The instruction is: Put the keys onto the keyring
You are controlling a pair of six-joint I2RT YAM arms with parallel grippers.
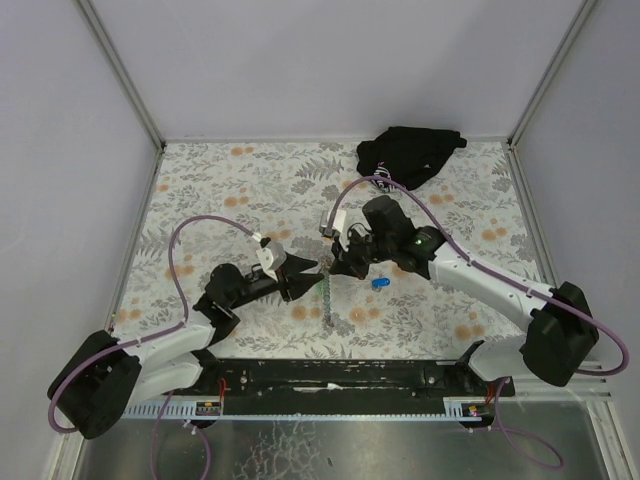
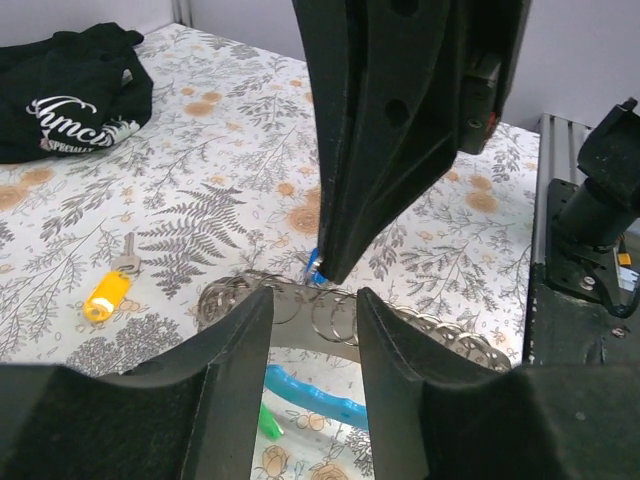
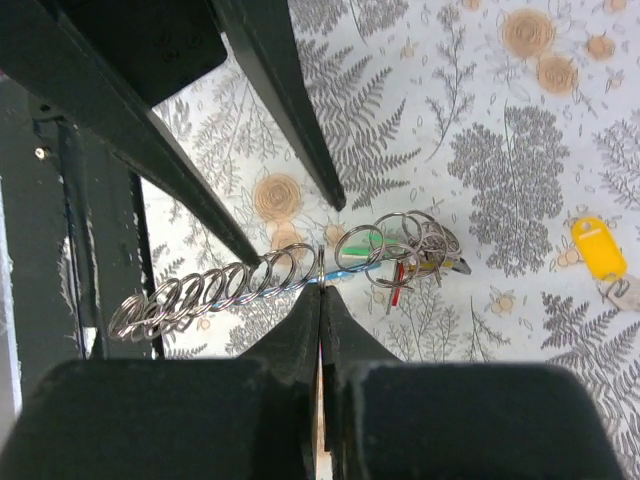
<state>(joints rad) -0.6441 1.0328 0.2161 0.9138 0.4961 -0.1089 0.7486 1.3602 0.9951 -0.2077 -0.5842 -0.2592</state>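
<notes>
Shows left arm stretched well above floral-patterned tabletop (image 1: 230,180), left tool (image 1: 318,271) partly open, empty, tips at silvery ring-chain keyring with green and red tags (image 3: 240,282). Shows right tool (image 1: 334,264) angled down, closed, tips touching same chain. Locates silvery blue-tagged keys (image 1: 380,284) just beside right tool.

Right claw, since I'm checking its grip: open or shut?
Shut: right wrist view shows the right claw with fingers pressed together, tips at the keyring chain.
</notes>
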